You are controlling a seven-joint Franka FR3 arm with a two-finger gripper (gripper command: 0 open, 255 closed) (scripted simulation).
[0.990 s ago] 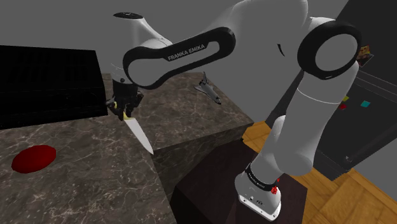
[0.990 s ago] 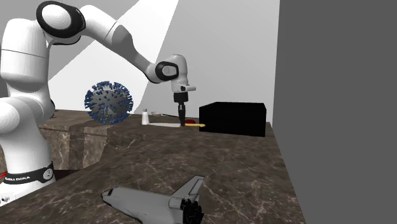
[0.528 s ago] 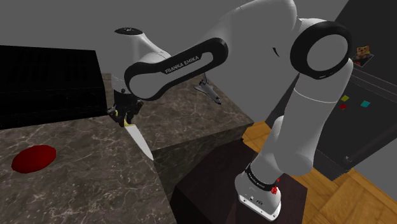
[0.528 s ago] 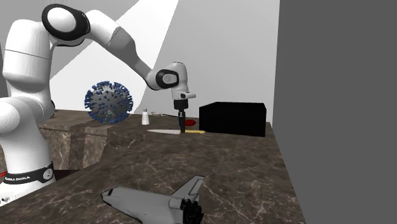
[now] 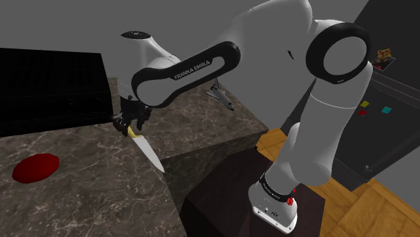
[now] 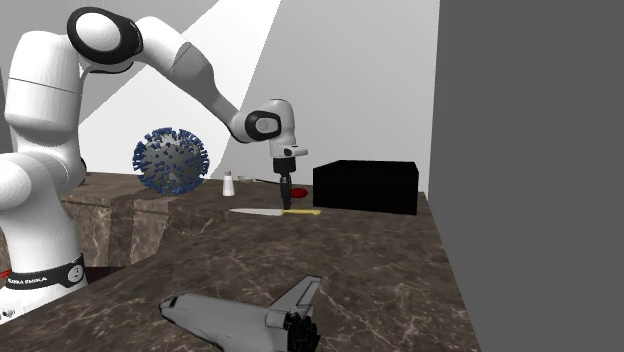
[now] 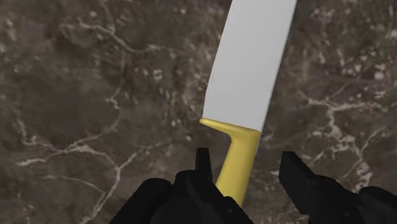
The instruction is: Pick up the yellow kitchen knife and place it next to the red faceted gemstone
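Legible marking: "FRANKA EMIKA" in white on the forearm's dark band (image 5: pixel 195 67), and again on the base collar (image 6: pixel 30 283). You will find no other readable text.

The jaws stand open and grip nothing. The yellow handle of the knife (image 7: pixel 251 70) lies between the fingers (image 7: pixel 202 167): one finger is just beside the handle, while the other is apart from it with bare marble showing between. The knife (image 5: pixel 145 148) lies flat on the tabletop (image 5: pixel 87 195), its pale blade running straight away from the jaws.

Edges: the blade tip ends close to the tabletop's edge on the side of the stand (image 5: pixel 222 195). A black box (image 6: pixel 365 186) stands near the jaws on the handle's side. You have open marble between the jaws and the red gemstone (image 5: pixel 36 167), which sits well apart from them.

Arm pose: the elbow is high, the forearm slopes down, and the hand points straight down with the jaws low over the handle (image 6: pixel 303 211). A space shuttle model (image 6: pixel 245 318) lies well apart from the jaws.
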